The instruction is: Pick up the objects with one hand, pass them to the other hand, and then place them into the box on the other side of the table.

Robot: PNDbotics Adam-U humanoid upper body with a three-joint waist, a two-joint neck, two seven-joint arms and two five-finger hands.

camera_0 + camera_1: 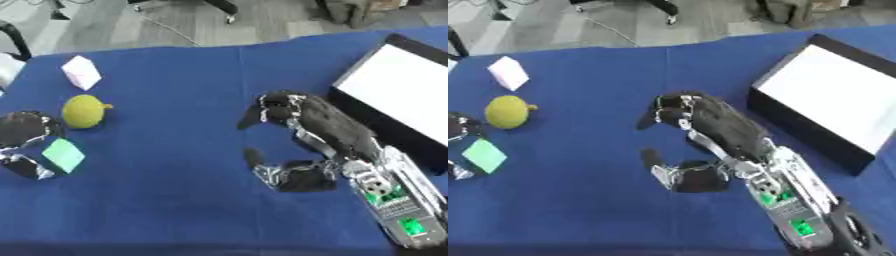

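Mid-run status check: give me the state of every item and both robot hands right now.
Box: open, white inside, nothing in it, on the table's right side.
Yellow fruit: resting on the blue cloth, untouched.
White block: on the cloth behind the fruit, untouched.
Green block: on the cloth just beyond the fingertips of the left robot hand, which is not closed round it.
Right robot hand: over mid-table, fingers curled, holding nothing.
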